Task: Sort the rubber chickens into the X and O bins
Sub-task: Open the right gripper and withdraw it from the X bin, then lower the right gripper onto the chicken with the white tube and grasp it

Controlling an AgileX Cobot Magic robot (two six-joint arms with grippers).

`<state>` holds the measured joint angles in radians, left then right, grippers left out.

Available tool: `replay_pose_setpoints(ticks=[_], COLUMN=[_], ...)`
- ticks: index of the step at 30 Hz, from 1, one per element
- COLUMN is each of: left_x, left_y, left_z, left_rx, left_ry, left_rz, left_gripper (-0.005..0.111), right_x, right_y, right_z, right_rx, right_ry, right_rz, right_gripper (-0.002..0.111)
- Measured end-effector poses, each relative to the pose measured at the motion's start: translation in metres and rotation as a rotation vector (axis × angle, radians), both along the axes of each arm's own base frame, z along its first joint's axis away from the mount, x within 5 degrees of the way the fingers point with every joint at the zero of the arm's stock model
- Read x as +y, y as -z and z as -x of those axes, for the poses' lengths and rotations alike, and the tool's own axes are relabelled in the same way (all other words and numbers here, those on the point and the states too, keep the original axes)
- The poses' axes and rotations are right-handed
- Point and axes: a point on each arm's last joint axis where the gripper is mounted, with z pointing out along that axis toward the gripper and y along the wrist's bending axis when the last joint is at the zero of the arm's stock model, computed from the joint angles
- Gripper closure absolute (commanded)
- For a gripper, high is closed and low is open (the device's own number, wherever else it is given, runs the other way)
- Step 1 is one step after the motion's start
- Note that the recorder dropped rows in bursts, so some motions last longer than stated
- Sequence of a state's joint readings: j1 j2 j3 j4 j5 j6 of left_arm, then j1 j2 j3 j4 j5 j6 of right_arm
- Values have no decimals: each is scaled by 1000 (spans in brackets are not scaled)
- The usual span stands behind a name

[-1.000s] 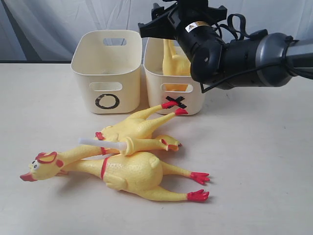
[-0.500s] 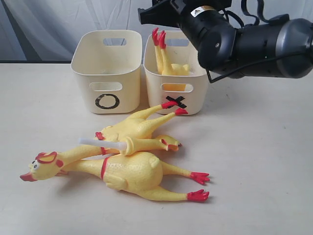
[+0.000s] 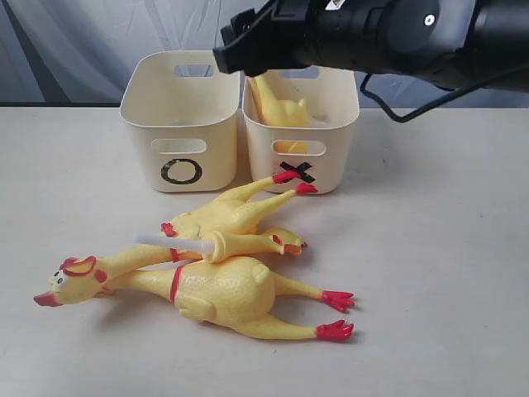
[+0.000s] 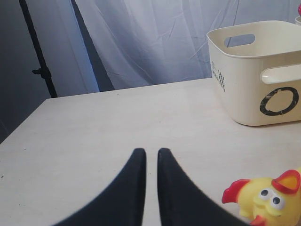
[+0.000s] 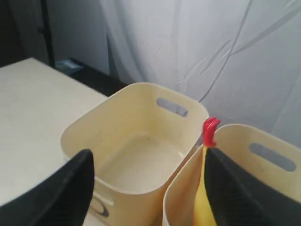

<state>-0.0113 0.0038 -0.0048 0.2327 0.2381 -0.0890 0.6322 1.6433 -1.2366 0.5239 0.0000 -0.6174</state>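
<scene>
**Exterior view.** Take the X bin as your landmark. 1 rubber chicken is already inside it, leaning against the wall nearest the O bin, which stands just beside the X bin. The right arm hangs above both bins. Its fingertips are hard to make out from here, so do not judge the grip from this view. 2 chickens lie on the tabletop in front of the X bin. The tube chicken has its red feet up against the X bin's front wall. It rests partly on the large chicken, which lies farther from the X bin.

**Left wrist view.** Your left gripper has its fingers drawn almost together with nothing between them. It is high over the tabletop, well away from the X bin. The large chicken's head is close beside it, and the O bin is beyond.

**Right wrist view.** Your right gripper is partly open and empty, above the seam where the O bin meets the X bin. A red foot pokes above the X bin's rim, close to 1 finger.

As I judge it, the step in hand is to clear the bins and fetch the next chicken.
- Raise the right arm straight up before you swing it, so the finger does not hook that foot and drag the chicken out.
- Take the tube chicken first, since it lies on top.
- Grip it across the body, not the tube or the soft legs.
- The left gripper is well placed for the large chicken's neck, but open it fully before you lower it.
</scene>
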Motion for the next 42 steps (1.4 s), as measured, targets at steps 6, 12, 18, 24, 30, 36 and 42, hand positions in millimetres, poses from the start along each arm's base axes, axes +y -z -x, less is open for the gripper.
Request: replay_pose_setpoints(ticks=[6, 12, 18, 24, 30, 36, 42], left_x=[0, 0, 0, 0, 0, 0, 0], left_y=[0, 0, 0, 0, 0, 0, 0], left_z=[0, 0, 0, 0, 0, 0, 0], left_rx=[0, 0, 0, 0, 0, 0, 0], left_ry=[0, 0, 0, 0, -1, -1, -1], left_rz=[0, 0, -1, -1, -7, -7, -7], left_gripper=[97, 97, 97, 97, 97, 97, 97], right_x=[1, 6, 52, 77, 89, 88, 81], right_y=[21, 41, 62, 94, 120, 127, 130], right_z=[18, 34, 68, 81, 74, 71, 68], right_rx=[159, 248, 129, 149, 124, 85, 73], right_ry=[-187, -377, -646, -724, -709, -732, -714], right_rz=[249, 447, 621, 674, 696, 769, 869], right_gripper=[45, 45, 45, 45, 45, 45, 45])
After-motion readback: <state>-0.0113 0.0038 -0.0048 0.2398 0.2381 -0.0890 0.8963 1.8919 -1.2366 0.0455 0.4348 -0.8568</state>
